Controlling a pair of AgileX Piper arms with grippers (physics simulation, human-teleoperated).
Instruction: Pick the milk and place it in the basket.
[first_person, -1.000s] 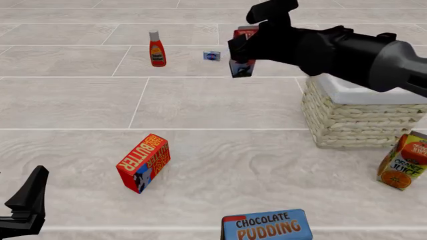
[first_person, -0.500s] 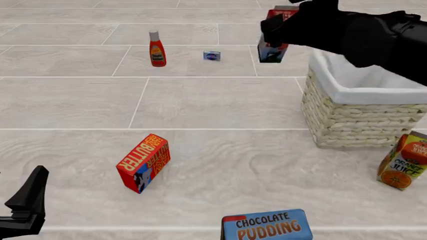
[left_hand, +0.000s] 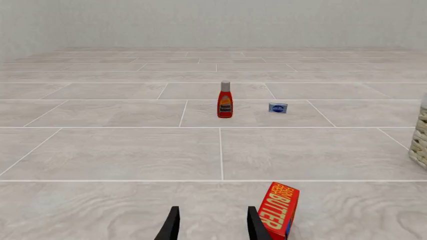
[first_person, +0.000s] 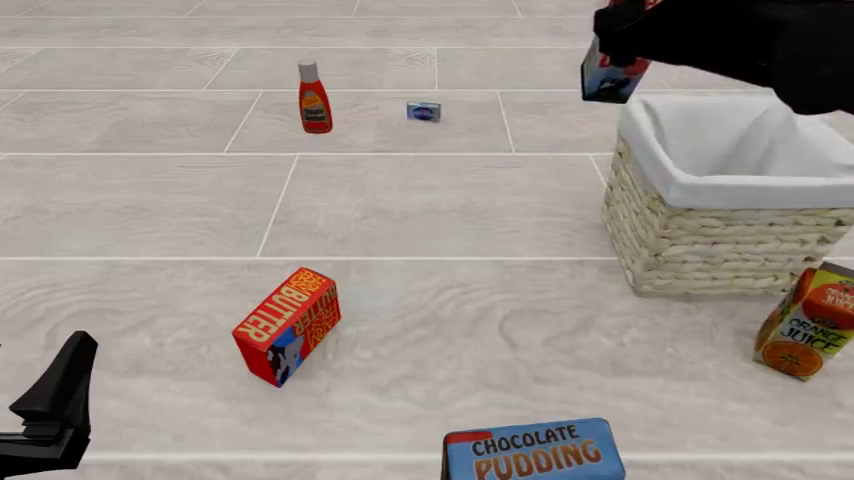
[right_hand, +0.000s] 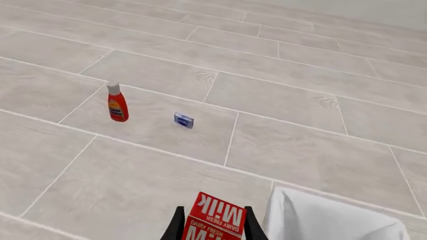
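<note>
The milk hangs upright in the air, clamped between the fingers of the right pincer, just beside the basket at its far-left rim; the liner opening lies rightward and nearer. The left pincer rests spread, well apart.

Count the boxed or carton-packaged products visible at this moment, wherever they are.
5. Milk held by the right gripper near the basket; butter box front-left; chocolate pudding box at the near edge; orange juice carton in front of the basket; small blue box far back. The basket may hide more.
</note>
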